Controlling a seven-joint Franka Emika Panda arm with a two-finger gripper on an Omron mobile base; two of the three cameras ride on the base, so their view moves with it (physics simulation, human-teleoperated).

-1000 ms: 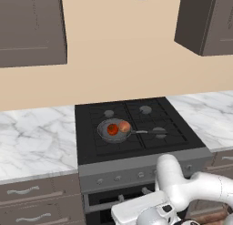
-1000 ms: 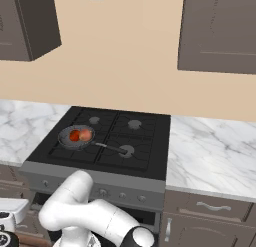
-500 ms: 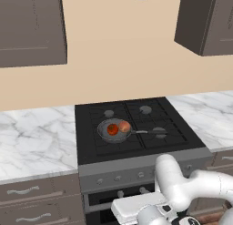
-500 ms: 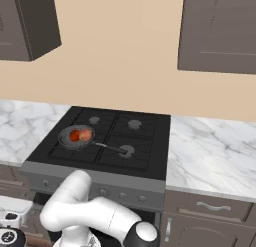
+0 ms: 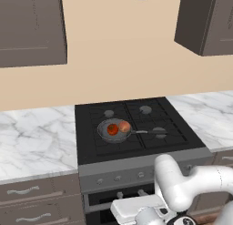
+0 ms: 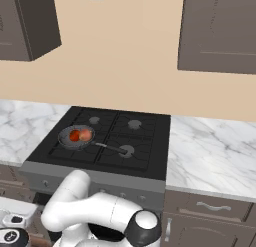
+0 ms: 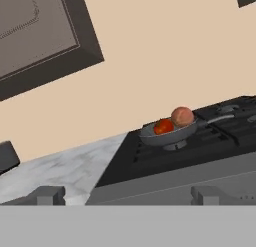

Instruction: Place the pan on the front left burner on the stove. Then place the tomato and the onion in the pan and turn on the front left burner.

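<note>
pan on front left burner, tomato and onion inside, gripper spread

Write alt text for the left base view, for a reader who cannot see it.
A small dark pan holding a tomato and an onion sits on the front left burner of a black stove, its handle pointing right. Marble counters flank the stove, and the robot's white arm reaches low before the oven.
</note>
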